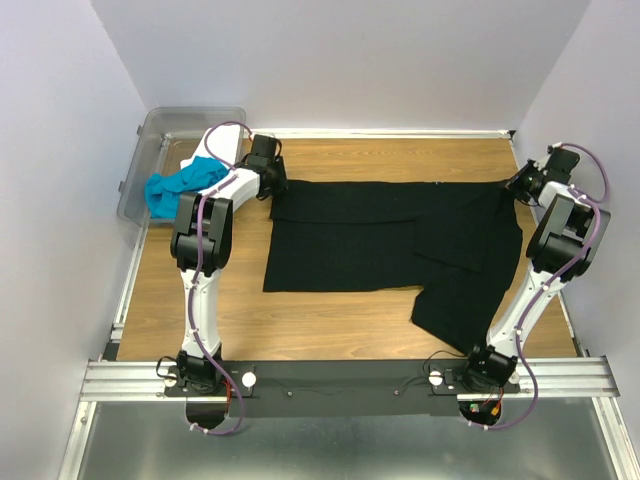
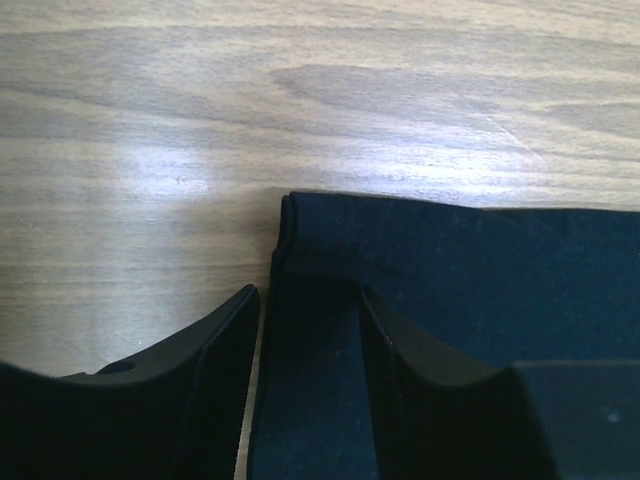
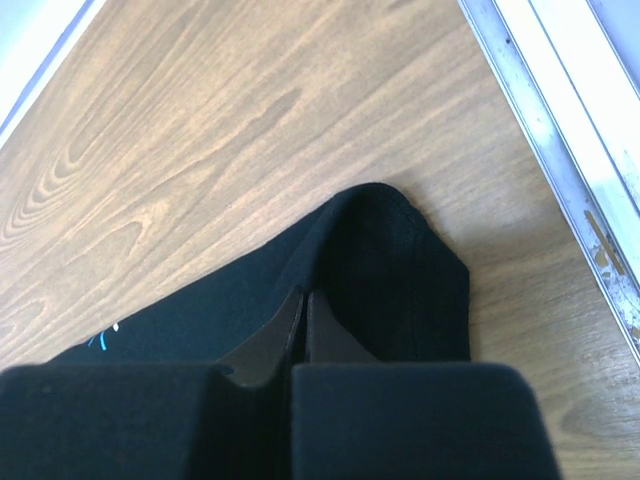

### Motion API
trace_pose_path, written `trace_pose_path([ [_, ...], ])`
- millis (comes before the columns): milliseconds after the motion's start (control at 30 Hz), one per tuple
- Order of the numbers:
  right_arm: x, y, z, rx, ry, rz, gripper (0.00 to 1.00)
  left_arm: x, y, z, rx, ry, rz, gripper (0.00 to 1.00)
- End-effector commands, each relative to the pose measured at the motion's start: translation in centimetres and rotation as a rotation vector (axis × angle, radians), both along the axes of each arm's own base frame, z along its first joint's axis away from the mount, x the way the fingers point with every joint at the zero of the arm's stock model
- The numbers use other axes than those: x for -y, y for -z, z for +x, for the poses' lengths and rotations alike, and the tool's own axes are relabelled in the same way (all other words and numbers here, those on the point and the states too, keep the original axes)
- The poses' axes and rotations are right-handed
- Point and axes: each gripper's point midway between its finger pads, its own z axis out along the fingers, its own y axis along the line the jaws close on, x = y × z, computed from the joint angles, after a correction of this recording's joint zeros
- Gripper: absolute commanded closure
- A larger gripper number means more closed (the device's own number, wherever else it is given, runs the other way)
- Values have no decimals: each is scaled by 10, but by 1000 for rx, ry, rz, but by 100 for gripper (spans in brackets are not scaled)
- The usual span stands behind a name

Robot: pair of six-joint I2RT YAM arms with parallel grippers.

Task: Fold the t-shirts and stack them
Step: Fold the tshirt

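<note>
Top external: black t-shirt (image 1: 370,240) lies spread flat across the middle of the wooden table (image 1: 200,300), one sleeve end reaching toward the near right. Left gripper (image 1: 271,190) sits at the shirt's far left corner, right gripper (image 1: 515,185) at its far right corner. Turquoise t-shirt (image 1: 180,185) is bunched over the edge of the clear plastic bin (image 1: 150,135) at the far left, white t-shirt (image 1: 193,160) just behind it inside the bin. Left wrist: the two fingers (image 2: 215,350) stand apart, straddling the folded edge of the black cloth (image 2: 480,270); cloth lies between them, a sliver of table shows beside the left finger, so jaws are not clamped. Bare wood fills the rest. Right wrist: right gripper (image 3: 303,298) has its fingertips pressed together, pinching a raised fold of the black t-shirt (image 3: 390,250) near a rounded hemmed corner. Metal rail (image 3: 560,130) runs along the table edge at the right.
</note>
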Motion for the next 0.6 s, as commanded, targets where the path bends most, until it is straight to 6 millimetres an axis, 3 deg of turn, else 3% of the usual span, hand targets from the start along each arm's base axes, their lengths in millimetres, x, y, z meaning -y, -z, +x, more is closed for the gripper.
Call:
trace_pose_path([
  [0, 7, -6, 10, 37, -18, -17, 99, -2, 4, 8, 5, 9, -2, 49],
  [267, 16, -20, 18, 64, -2, -55, 99, -3, 5, 9, 2, 7, 0, 65],
  [300, 19, -20, 18, 62, 6, -64, 99, -3, 4, 9, 3, 6, -1, 72],
  [567, 33, -21, 28, 66, 37, -108, 100, -5, 4, 10, 2, -5, -1, 90],
])
